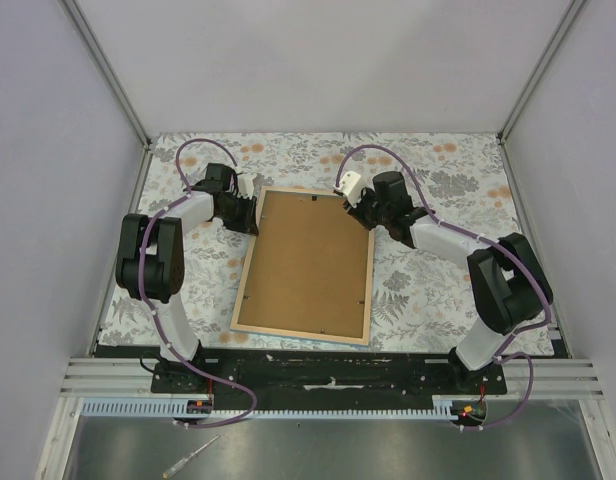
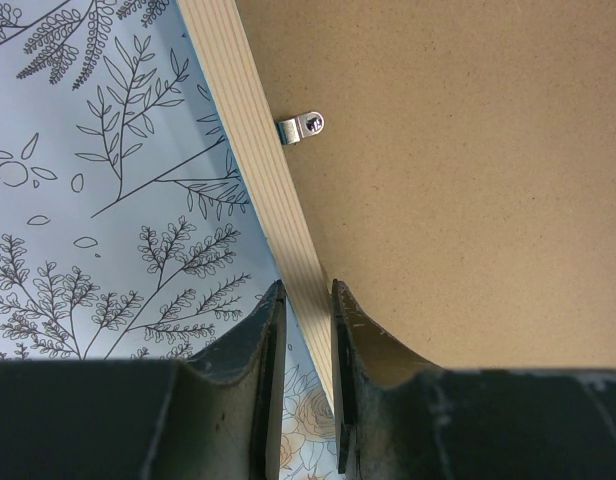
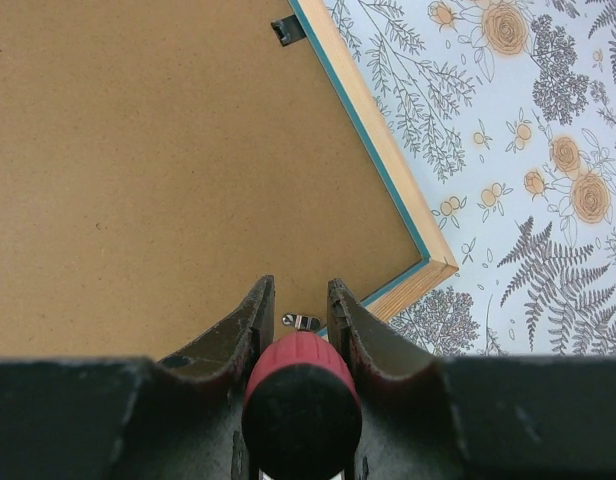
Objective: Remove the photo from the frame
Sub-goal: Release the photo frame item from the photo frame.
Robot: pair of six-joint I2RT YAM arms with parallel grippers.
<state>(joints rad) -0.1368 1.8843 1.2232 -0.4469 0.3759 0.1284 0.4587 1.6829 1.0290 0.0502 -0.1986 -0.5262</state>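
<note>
The frame (image 1: pixel 250 262) lies face down on the floral cover, its back up. Inside it the photo (image 1: pixel 306 265) shows only its plain brown board back. My left gripper (image 1: pixel 250 212) sits at the frame's far left edge, and in the left wrist view its jaws (image 2: pixel 306 290) close narrowly across the wooden rail (image 2: pixel 248 130). My right gripper (image 1: pixel 356 207) is at the far right corner, shut (image 3: pixel 300 285) on a red-handled tool (image 3: pixel 300 385) that points down beside a small metal clip (image 3: pixel 306 321). The blue inner edge of the frame (image 3: pixel 388 150) shows there.
Another metal clip (image 2: pixel 301 128) holds the board on the left rail, and a dark clip (image 3: pixel 287 29) sits on the far rail. White walls enclose the table on three sides. A loose screwdriver (image 1: pixel 188 460) lies on the grey shelf in front of the arm bases.
</note>
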